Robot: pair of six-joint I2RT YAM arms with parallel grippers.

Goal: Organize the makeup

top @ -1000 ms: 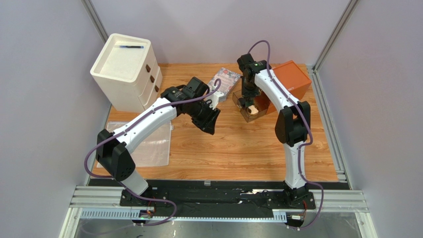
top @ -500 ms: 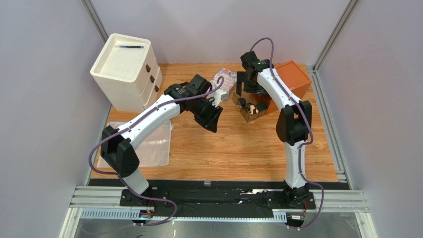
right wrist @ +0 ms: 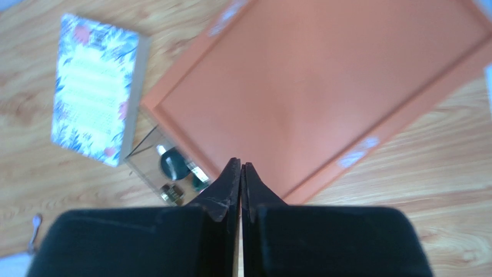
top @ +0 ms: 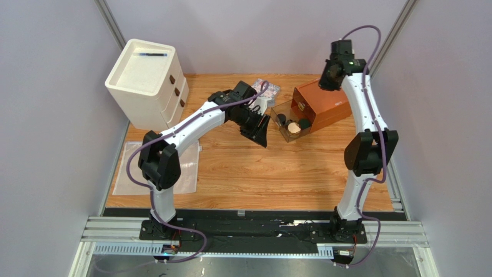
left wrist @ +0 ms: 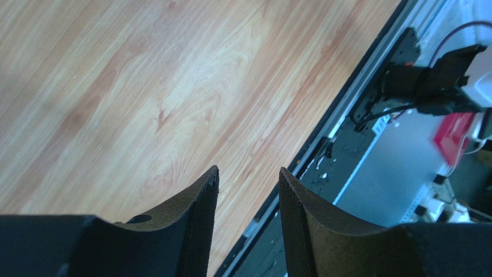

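A clear drawer sticks out of the front of an orange box. It holds two dark discs and a pinkish round compact. The right wrist view shows the drawer with a dark-green disc and a small dark jar. I cannot make out any tubes. My left gripper is open and empty, just left of the drawer, over bare wood in the left wrist view. My right gripper is shut and empty, raised high above the orange box, as its own view shows.
A floral booklet lies behind the drawer and also shows in the right wrist view. A white drawer unit with a black pen on top stands at the back left. A clear plastic sheet lies at the front left.
My right gripper has lifted out of the clear drawer and risen up and back to the right. My left gripper has moved right, closer to the drawer.
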